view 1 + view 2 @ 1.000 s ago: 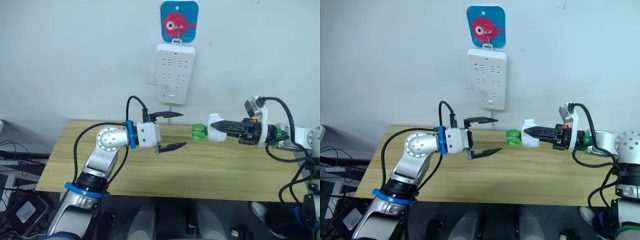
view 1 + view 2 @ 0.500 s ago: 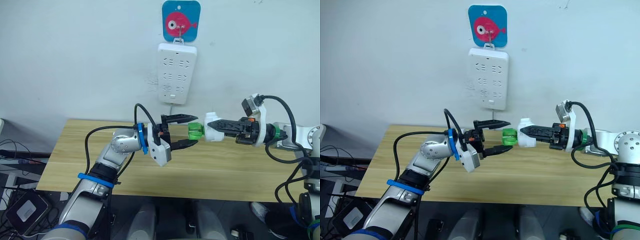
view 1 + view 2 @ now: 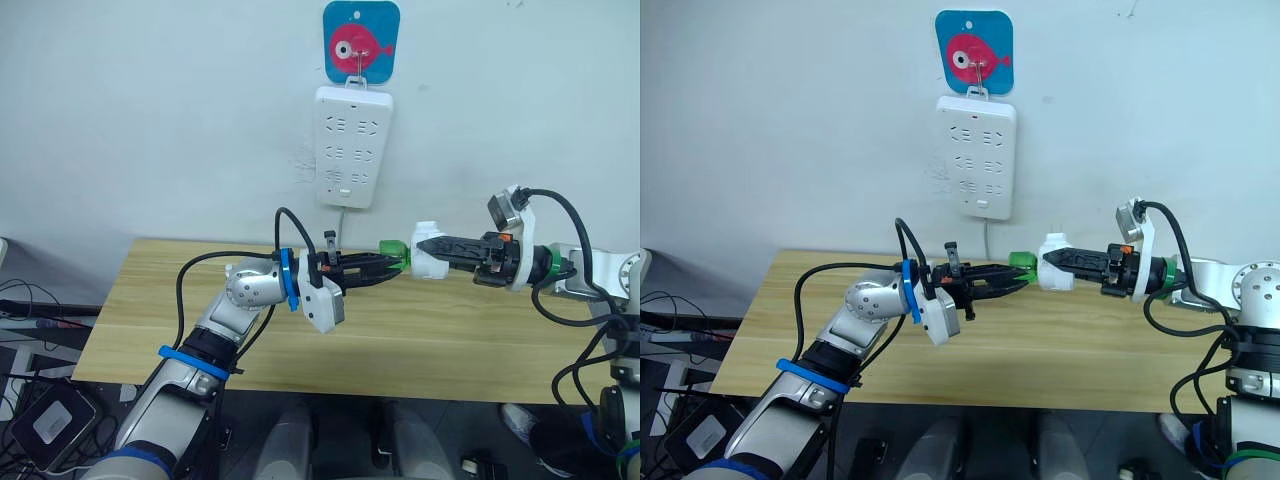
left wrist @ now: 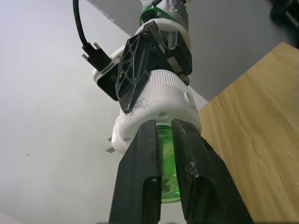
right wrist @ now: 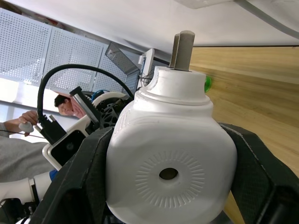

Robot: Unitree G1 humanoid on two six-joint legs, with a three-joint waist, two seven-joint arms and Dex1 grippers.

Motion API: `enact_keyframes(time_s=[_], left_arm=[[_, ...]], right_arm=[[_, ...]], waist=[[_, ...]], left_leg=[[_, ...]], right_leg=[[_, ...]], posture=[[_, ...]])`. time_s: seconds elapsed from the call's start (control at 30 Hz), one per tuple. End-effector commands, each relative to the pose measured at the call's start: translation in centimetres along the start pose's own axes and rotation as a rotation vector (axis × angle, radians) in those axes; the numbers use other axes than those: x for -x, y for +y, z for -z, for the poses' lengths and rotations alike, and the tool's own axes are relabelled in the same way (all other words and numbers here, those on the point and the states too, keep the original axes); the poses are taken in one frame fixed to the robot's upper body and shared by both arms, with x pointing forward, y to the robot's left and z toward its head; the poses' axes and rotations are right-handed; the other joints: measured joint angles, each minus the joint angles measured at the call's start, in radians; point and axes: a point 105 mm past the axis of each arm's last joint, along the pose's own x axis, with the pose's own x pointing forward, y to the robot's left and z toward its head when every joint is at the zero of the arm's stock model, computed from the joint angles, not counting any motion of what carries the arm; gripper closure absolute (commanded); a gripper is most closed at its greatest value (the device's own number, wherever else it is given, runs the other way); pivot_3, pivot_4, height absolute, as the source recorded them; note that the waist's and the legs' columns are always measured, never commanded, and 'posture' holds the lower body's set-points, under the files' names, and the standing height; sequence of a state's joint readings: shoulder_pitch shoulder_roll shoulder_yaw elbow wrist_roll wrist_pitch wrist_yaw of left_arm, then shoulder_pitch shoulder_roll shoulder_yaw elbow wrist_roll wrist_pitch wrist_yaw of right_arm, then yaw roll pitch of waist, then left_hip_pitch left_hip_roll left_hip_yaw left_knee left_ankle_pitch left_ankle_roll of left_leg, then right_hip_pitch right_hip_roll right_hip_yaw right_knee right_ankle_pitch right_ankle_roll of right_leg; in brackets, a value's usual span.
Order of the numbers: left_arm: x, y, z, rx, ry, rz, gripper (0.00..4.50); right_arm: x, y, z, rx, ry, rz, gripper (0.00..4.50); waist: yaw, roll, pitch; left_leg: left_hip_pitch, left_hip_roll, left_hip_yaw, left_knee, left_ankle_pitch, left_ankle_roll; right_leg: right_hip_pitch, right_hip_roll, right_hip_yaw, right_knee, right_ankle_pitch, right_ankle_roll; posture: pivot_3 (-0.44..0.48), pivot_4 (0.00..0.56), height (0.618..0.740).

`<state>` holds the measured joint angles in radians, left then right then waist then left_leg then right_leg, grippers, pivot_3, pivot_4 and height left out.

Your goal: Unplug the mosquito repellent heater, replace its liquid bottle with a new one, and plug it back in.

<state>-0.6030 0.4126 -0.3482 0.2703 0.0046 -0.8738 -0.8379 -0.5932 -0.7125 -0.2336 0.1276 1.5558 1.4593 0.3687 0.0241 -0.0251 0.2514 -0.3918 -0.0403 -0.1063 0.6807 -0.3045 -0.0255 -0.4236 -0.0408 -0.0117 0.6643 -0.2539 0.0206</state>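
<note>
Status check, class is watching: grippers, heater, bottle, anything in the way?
Right gripper shut on heater, held above the table. Left gripper shut right by green bottle, which sits in the heater. Heater unplugged; nothing in the way.

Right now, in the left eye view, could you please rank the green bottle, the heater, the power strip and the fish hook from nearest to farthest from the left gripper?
1. Green bottle, right at its fingertips.
2. Heater, just right.
3. Power strip, on the wall above.
4. Fish hook, topmost.

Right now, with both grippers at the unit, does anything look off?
Nothing stands out. The small white rounded heater is held level by the right gripper, and the left gripper is shut right by its green liquid bottle. No spill shows on the wooden table.
</note>
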Motion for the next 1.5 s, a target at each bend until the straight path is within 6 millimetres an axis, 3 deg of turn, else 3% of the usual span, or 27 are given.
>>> enact_keyframes(time_s=[0.03,0.17,0.53,0.83,0.93,1.13,1.4,1.47,1.5], left_arm=[[0.3,1.3,-0.8,-0.066,-0.03,-0.042,3.95],[0.8,1.0,-1.0,-0.094,-0.032,-0.031,3.13],[1.0,0.6,-0.3,-0.136,0.006,-0.034,0.03],[0.6,0.4,0.1,-0.136,0.023,-0.028,0.03],[0.6,0.4,-0.1,-0.139,0.011,-0.026,0.57],[0.5,0.0,-0.1,-0.115,0.008,-0.015,2.24],[0.1,-0.1,-0.7,0.054,-0.036,-0.003,2.24],[-0.1,0.1,-1.1,0.161,-0.052,0.015,2.24],[0.0,0.9,-0.9,0.386,-0.036,-0.023,2.24]], right_arm=[[-0.2,1.8,0.3,0.032,0.03,-0.085,1.46],[-0.1,1.7,0.2,0.031,0.027,-0.08,1.46],[0.0,1.9,0.1,0.026,0.027,-0.092,1.46],[-0.1,2.0,0.3,0.024,0.039,-0.099,1.46],[-0.2,2.1,0.3,0.024,0.042,-0.108,1.46],[-0.2,2.4,0.6,0.022,0.054,-0.122,1.46],[-0.2,2.5,1.0,0.028,0.082,-0.126,1.46],[-0.2,2.6,1.2,0.036,0.095,-0.124,1.46],[-0.2,2.6,1.4,0.045,0.106,-0.122,1.46]], waist=[[0.0,0.0,0.0],[0.0,0.0,0.0],[-0.001,0.0,0.0],[-0.001,0.0,0.0],[-0.001,0.0,0.0],[-0.001,0.0,0.0],[-0.001,0.0,0.0],[-0.002,0.0,0.0],[-0.002,0.0,0.0]], left_leg=[[0.0,0.0,0.0,0.0,0.0,0.0],[0.0,0.0,0.0,0.0,0.0,0.0],[0.0,0.0,0.0,0.0,0.0,0.001],[0.0,0.0,0.0,0.0,-0.001,0.001],[0.0,0.0,0.0,0.0,-0.001,0.001],[0.0,0.0,0.0,0.0,-0.001,0.002],[0.0,0.0,-0.001,0.0,-0.001,0.002],[0.0,0.0,-0.001,0.0,-0.001,0.002],[0.0,0.0,-0.001,0.0,-0.001,0.002]], right_leg=[[0.0,0.0,0.0,0.0,0.0,0.0],[0.0,0.0,0.0,0.0,0.0,0.0],[0.0,0.0,0.0,0.0,0.0,0.0],[0.0,0.0,0.0,0.0,0.0,0.0],[0.0,0.0,0.0,0.0,0.0,0.0],[0.0,0.0,0.0,0.0,0.0,0.0],[0.0,0.0,0.0,0.0,0.0,0.0],[0.0,0.0,0.0,0.0,0.0,0.0],[0.0,0.0,0.0,0.0,0.0,0.0]], posture=[[0.05,0.248,0.74],[0.047,0.251,0.74],[0.045,0.259,0.74],[0.046,0.267,0.74],[0.046,0.267,0.74],[0.046,0.267,0.74],[0.045,0.268,0.74],[0.046,0.266,0.74],[0.046,0.265,0.74]])
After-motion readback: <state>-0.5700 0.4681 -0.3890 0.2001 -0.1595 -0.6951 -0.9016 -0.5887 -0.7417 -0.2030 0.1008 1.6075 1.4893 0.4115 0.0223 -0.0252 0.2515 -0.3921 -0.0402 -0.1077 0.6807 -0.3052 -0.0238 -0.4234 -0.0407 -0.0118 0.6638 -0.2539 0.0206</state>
